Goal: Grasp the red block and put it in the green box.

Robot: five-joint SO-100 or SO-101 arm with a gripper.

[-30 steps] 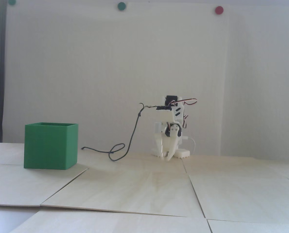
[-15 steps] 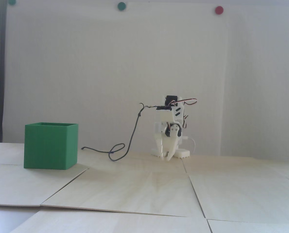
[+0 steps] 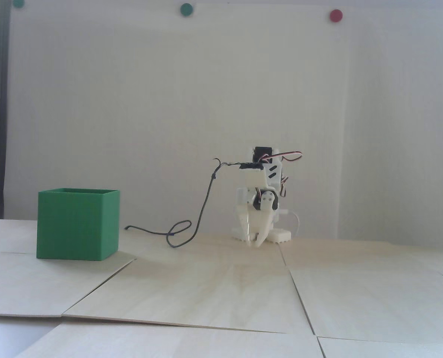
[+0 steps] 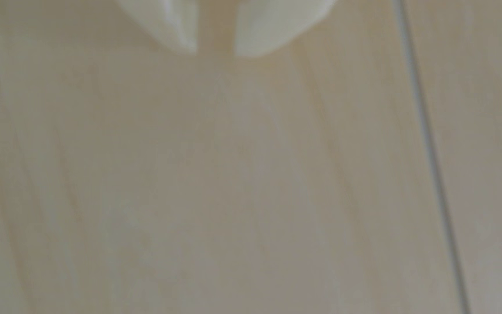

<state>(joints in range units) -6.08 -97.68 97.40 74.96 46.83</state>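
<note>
Hanging slightly parted and empty above the pale wooden worktop (image 3: pixel 221 291), the white two-finger gripper (image 4: pixel 216 51) holds nothing; no red block shows, and the thin-walled green cube box (image 3: pixel 78 225) stands near the worktop's left edge in the fixed view, its inside hidden.

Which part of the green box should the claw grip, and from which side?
Probably the top rim of the green box, from above: it has no lid and thin walls, so one finger can go inside and one outside. The whole box looks too wide for the claw.
</note>
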